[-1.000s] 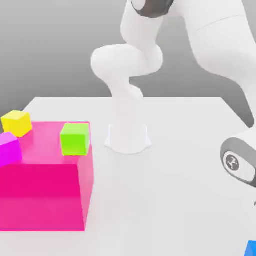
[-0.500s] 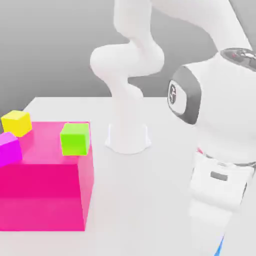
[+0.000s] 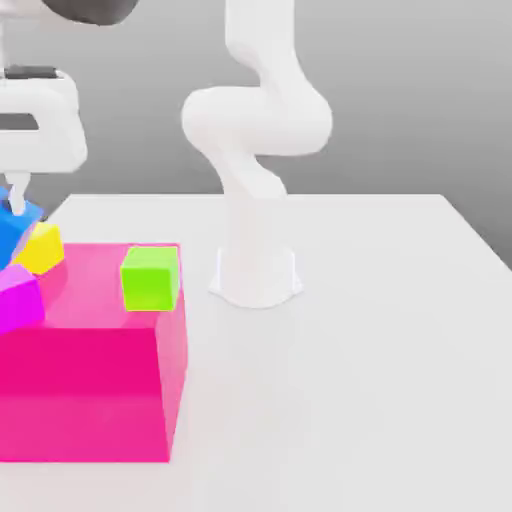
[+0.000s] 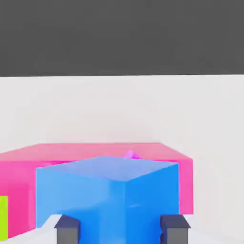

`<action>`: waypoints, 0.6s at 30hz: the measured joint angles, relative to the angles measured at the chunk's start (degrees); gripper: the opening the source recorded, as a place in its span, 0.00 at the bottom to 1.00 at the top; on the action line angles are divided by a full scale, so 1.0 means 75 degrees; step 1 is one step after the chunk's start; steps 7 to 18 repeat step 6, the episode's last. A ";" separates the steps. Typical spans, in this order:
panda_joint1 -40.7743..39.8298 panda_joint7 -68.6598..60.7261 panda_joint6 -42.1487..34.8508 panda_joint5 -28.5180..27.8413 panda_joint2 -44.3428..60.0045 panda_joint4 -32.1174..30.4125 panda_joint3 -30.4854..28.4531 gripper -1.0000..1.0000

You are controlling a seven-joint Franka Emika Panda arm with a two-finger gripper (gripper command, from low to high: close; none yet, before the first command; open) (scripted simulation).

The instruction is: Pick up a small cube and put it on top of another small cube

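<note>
Grey, featureless backdrop rises behind a pale matte tabletop (image 3: 380, 330), which carries the arm's white base and a big pink block (image 3: 90, 380) at the exterior view's left. On the block's top face sit three small cubes: a green cube (image 3: 150, 277) toward its 3 o'clock side, a magenta cube (image 3: 18, 298) at 9 o'clock, and the yellow cube (image 3: 42, 248) at about 10 o'clock, tilted and turned corner-on.

The gripper (image 4: 120, 228) is closed on the blue cube (image 3: 14, 228), its dark fingers (image 4: 67, 228) pressed to opposite faces. In the exterior view the blue cube hangs under the white hand at the far left edge, just beside the yellow cube at its 10 o'clock and seemingly touching or overlapping it; whether it rests on it I cannot tell.

The step in hand looks like the placement. To do it well, the blue cube should be centred squarely over the yellow one, faces level, and lowered gently. The yellow cube's tilt suggests it may already be nudged, so a sideways push risks shoving it into the magenta neighbour or off the back edge. Release should come only once the blue face sits flat.

All the cubes read as rigid, sharp-edged, smooth solids with a faint sheen and saturated colour. The pink block is glossy, its top reflecting the cubes faintly. The arm's shells are rounded, white and satin.
</note>
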 joint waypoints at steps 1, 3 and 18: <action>-0.0021 -0.0018 0.0184 0.0024 0.0073 -0.0118 -0.0008 1.00; -0.0018 -0.0019 0.0184 0.0026 0.0073 -0.0118 -0.0008 1.00; -0.0018 -0.0019 0.0184 0.0026 0.0073 -0.0118 -0.0008 1.00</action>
